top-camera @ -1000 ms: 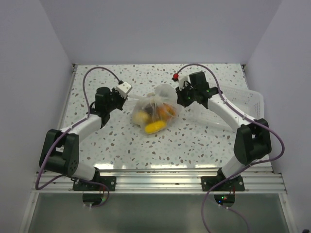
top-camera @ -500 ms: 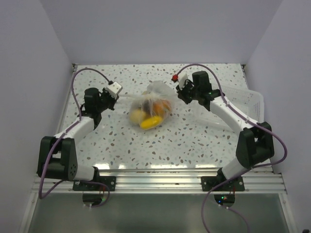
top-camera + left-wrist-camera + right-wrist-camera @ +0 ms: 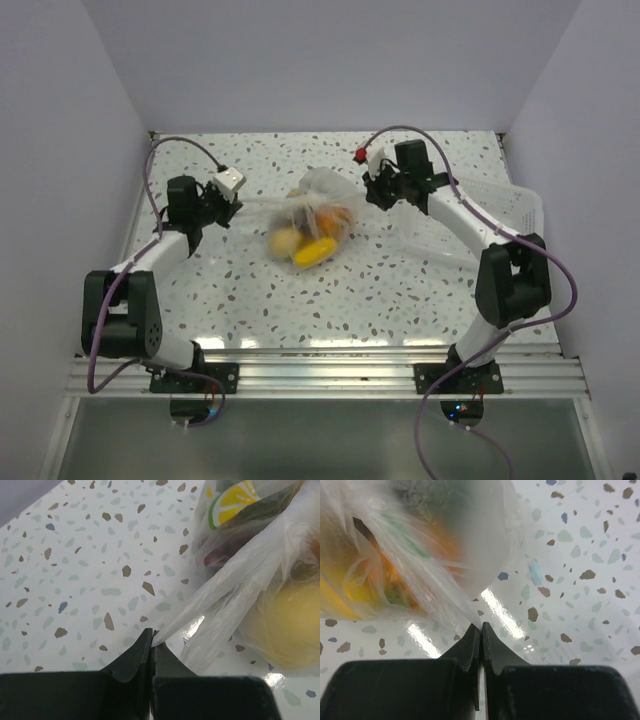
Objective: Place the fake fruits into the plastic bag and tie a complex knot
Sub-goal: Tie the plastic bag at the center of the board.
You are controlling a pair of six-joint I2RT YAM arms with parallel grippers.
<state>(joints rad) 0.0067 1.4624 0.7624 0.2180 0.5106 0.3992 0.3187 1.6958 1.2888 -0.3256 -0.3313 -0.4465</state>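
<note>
The clear plastic bag (image 3: 322, 190) lies mid-table with the fake fruits inside: a yellow one (image 3: 315, 251), a paler yellow one (image 3: 284, 240) and an orange one (image 3: 338, 216). My left gripper (image 3: 236, 203) is shut on a thin tail of the bag (image 3: 215, 597), stretched taut to the left. My right gripper (image 3: 373, 196) is shut on the opposite tail (image 3: 447, 597). The knot (image 3: 317, 204) shows only faintly as a whitish bunch where the tails meet. The left wrist view shows a lemon slice (image 3: 231, 502) and a yellow fruit (image 3: 295, 625) through the film.
A white slotted tray (image 3: 512, 214) stands at the right edge, under my right arm. Pale walls close off the back and both sides of the speckled table (image 3: 400, 290).
My left gripper has pulled further left, drawing its tail taut. The right gripper has eased slightly back. The bag has shifted a little left and up the table.
</note>
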